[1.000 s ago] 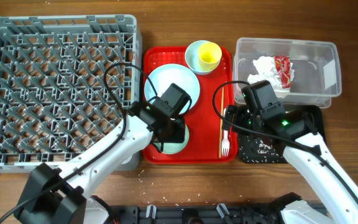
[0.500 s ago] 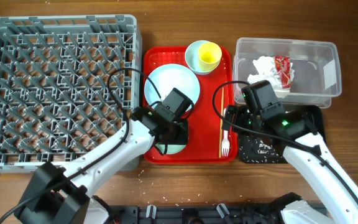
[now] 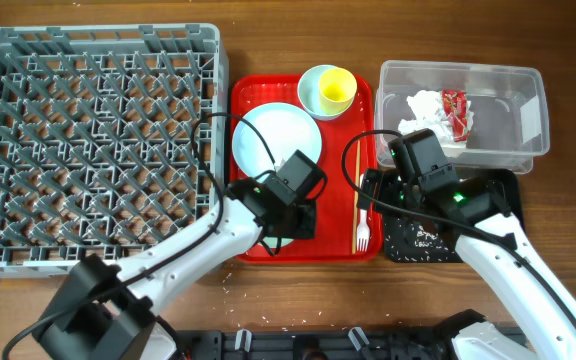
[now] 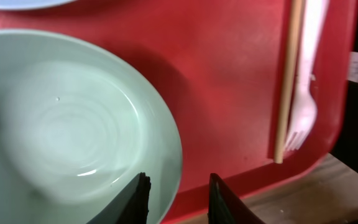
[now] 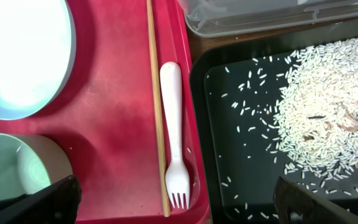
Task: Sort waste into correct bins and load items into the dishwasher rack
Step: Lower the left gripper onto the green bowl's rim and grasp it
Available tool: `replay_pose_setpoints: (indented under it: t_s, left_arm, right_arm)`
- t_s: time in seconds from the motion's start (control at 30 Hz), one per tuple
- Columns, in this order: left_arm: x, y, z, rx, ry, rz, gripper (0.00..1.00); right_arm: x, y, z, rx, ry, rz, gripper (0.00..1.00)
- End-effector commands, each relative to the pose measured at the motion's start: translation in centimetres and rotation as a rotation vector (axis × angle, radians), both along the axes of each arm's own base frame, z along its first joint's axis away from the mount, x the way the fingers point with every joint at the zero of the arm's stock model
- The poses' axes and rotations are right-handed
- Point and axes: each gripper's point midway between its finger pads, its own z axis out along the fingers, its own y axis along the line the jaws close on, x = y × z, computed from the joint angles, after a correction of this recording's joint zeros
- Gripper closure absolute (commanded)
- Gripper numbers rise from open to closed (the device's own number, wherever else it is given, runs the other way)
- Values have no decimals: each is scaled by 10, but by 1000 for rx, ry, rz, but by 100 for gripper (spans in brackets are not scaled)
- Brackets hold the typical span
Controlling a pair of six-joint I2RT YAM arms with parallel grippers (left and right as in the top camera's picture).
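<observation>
A pale mint bowl (image 4: 73, 124) sits at the front of the red tray (image 4: 229, 81). My left gripper (image 4: 178, 180) straddles its right rim: one finger hangs inside the bowl, the other over the tray, with a gap still showing. My right gripper (image 5: 179, 208) stands wide open above the white fork (image 5: 174, 130) and a wooden chopstick (image 5: 157, 106). The mint plate (image 3: 273, 135) lies behind the bowl. A yellow cup (image 3: 337, 88) rests in a second bowl (image 3: 313, 92). Rice (image 5: 328, 112) lies in the black tray (image 5: 197, 124). Tissue (image 3: 423, 108) and a red wrapper (image 3: 455, 108) lie in the clear tub (image 3: 523, 85).
The large grey dishwasher rack (image 3: 93, 145) fills the table's left side, right next to the red tray. The clear tub stands behind the black tray on the right. A few rice grains lie on the wood in front of the tray.
My left gripper has shifted right and toward the table's front, from above the bowl down onto its rim, and its jaws have narrowed. The right arm has not moved.
</observation>
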Motion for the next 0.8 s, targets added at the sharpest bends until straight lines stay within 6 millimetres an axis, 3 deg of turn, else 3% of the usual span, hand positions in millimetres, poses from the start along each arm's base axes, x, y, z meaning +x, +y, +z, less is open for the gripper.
replay_pose_setpoints:
  t_s: [0.0, 0.17, 0.37, 0.5, 0.57, 0.77]
  left_arm:
    - [3, 6, -15, 56, 1, 39, 70]
    - [1, 8, -27, 82, 27, 39, 85]
    - [0, 9, -31, 93, 37, 38, 96]
    - [-1, 10, -32, 98, 42, 38, 93]
    - [-3, 9, -32, 94, 47, 37, 86]
    - [-6, 11, -32, 99, 63, 34, 89]
  right_arm:
    - [4, -2, 4, -5, -15, -12, 0]
    - [4, -2, 4, -5, -15, -12, 0]
    - [4, -2, 4, -5, -15, -12, 0]
    - [4, -2, 4, -5, -15, -12, 0]
    - [4, -2, 4, -4, -15, -13, 0]
    - [4, -2, 4, -5, -15, -12, 0]
